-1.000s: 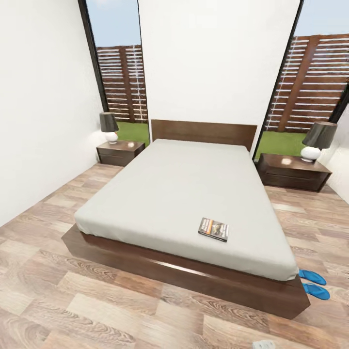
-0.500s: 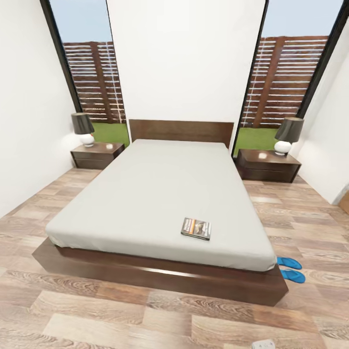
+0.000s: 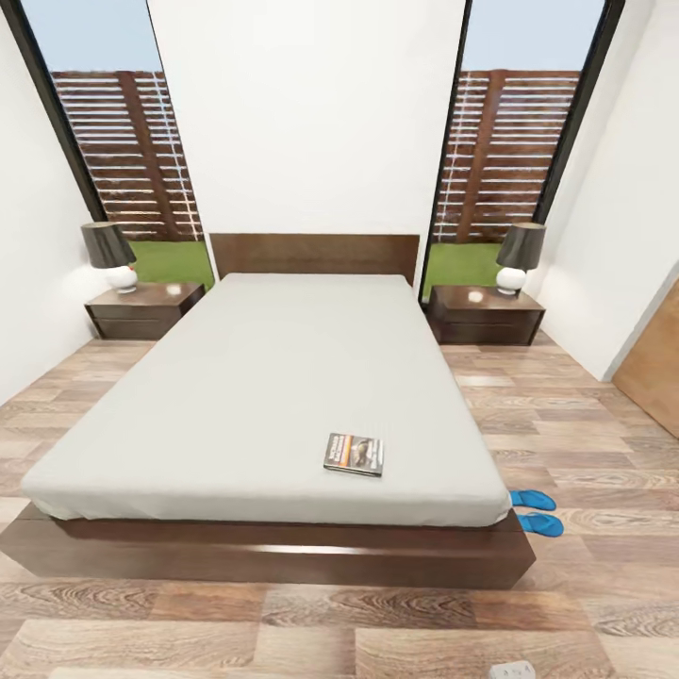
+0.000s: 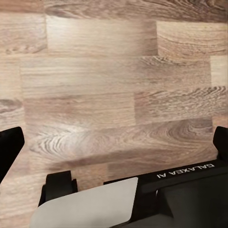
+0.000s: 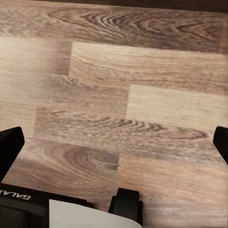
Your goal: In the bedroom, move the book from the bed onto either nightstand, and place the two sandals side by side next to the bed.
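My left gripper (image 4: 114, 142) and right gripper (image 5: 114, 142) hung spread wide, empty, over floor (image 4: 114, 80). Ahead: book (image 3: 354, 454) on bed (image 3: 264, 396); sandals (image 3: 536, 512) right of it.

Head toward bed (image 3: 264, 396) — wrists over floor (image 4: 114, 85)

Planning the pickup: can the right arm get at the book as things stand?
Probably not yet: the book lies well in on the bed, and the right end effector hangs open over bare floor.
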Robot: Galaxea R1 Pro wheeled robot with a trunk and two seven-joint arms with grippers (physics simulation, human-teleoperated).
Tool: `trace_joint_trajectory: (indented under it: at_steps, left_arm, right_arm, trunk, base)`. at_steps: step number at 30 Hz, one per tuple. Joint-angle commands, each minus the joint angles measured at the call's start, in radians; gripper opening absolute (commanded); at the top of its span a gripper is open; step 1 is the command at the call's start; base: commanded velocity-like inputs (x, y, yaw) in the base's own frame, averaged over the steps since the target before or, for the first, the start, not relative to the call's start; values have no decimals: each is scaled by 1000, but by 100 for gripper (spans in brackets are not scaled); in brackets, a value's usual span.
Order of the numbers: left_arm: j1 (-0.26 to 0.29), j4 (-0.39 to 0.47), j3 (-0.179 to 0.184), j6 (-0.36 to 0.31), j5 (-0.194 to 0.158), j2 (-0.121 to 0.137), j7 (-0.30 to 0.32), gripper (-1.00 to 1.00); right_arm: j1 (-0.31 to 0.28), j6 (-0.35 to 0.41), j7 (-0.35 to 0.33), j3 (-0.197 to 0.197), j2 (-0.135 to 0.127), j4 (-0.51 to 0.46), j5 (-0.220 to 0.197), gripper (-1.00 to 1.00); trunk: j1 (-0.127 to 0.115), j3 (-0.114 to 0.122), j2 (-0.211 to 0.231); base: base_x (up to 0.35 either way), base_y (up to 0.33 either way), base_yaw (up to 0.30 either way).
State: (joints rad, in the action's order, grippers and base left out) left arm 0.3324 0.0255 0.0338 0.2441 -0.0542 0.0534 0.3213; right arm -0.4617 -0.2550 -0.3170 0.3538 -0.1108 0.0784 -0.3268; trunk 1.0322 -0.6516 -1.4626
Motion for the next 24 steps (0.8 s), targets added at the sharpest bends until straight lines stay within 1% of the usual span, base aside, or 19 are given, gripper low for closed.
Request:
trace_joint_trajectory:
  at_steps: [1, 10, 24]
  left_arm:
    - [1, -1, 4, 3, -6, 0, 4, 100]
    - [1, -1, 5, 2, -4, 0, 4, 100]
    - [1, -1, 5, 1, -4, -1, 4, 100]
  right_arm:
    - [-2, -6, -7, 7, 0, 4, -11, 100]
    - [-2, -6, -7, 7, 0, 4, -12, 100]
    - [-2, -6, -7, 7, 0, 4, -12, 100]
  trunk:
    - [0, -1, 0]
    - [0, -2, 0]
    - [-54, 42, 98]
  base:
    - [4, 0, -35]
    - [1, 0, -7]
    - [0, 0, 0]
